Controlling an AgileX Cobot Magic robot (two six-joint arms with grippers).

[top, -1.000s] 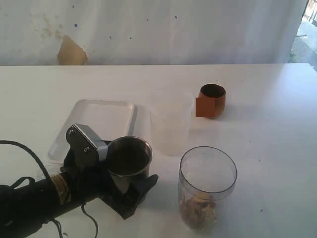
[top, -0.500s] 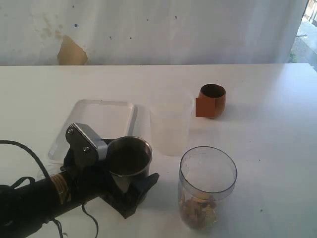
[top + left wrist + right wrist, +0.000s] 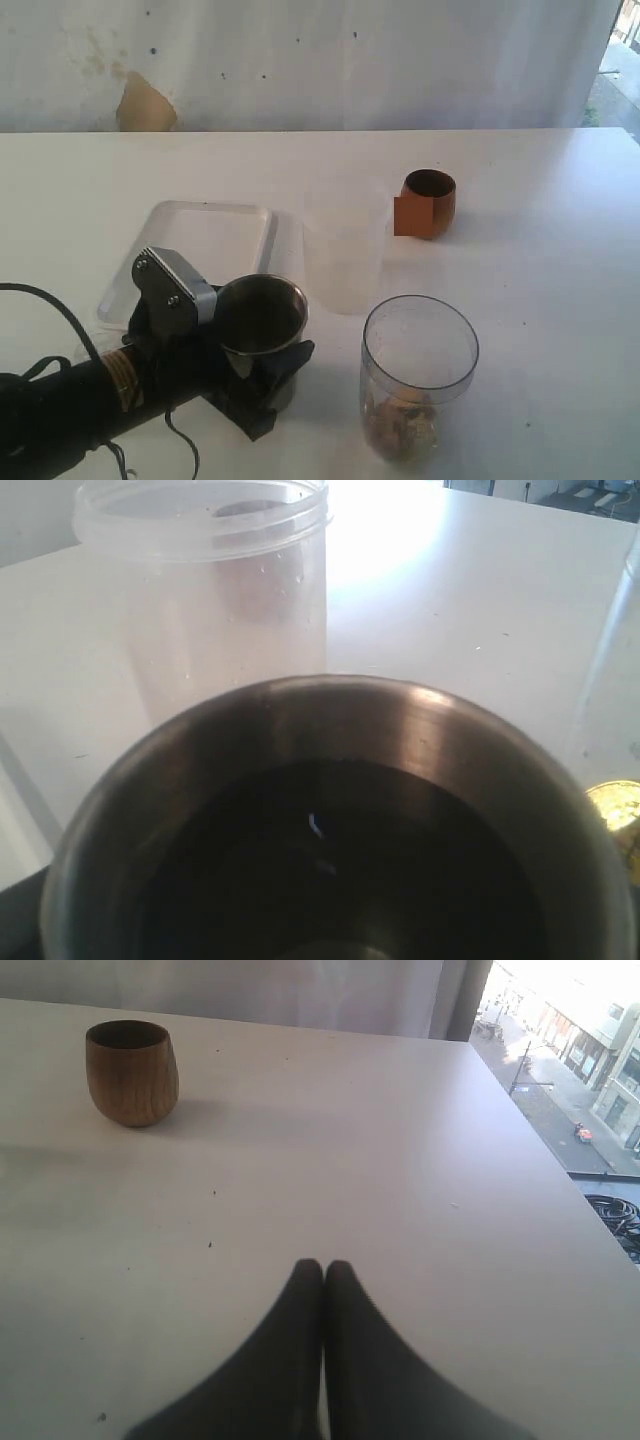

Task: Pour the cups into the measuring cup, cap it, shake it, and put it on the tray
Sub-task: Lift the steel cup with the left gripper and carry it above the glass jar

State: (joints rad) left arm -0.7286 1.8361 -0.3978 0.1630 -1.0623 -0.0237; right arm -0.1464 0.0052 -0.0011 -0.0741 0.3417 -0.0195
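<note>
Left gripper (image 3: 262, 368) straddled tumbler (image 3: 262, 316), clamp unclear; right gripper (image 3: 323, 1266) jaws together. Measuring cup (image 3: 420, 352) just right, tray (image 3: 200, 226) far-left; table (image 3: 545, 300) open far right.

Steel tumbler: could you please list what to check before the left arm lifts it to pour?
1. Tumbler upright on table: ok.
2. Left claw grip on it: cannot tell; jaws flank it.
3. Tumbler's contents: cannot tell; inside looks dark.
4. Measuring cup upright, uncapped: ok.
5. Space between tumbler and measuring cup free: ok.
6. Right claw shut, apart from wooden cup: ok.
</note>
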